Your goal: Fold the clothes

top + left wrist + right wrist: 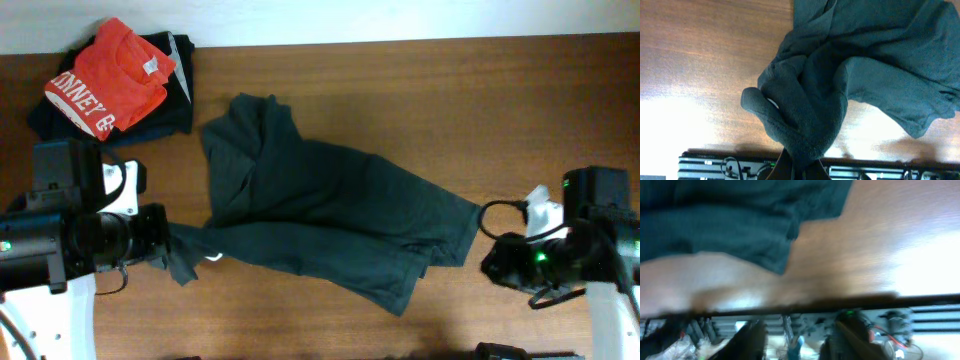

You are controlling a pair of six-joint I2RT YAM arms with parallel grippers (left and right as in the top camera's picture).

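Note:
The charcoal T-shirt (330, 215) lies crumpled and spread across the middle of the wooden table, no lettering showing. My left gripper (172, 245) is shut on the shirt's left edge, a bunched fold of fabric (800, 115) hanging from its fingers (801, 170). My right gripper (495, 262) is open and empty, just right of the shirt's right hem (740, 225), apart from it. Its two dark fingers (795, 340) are blurred in the right wrist view.
A red shirt with white lettering (110, 78) lies on folded dark garments (170, 95) at the table's back left corner. The table's front edge (800, 302) runs close below the right gripper.

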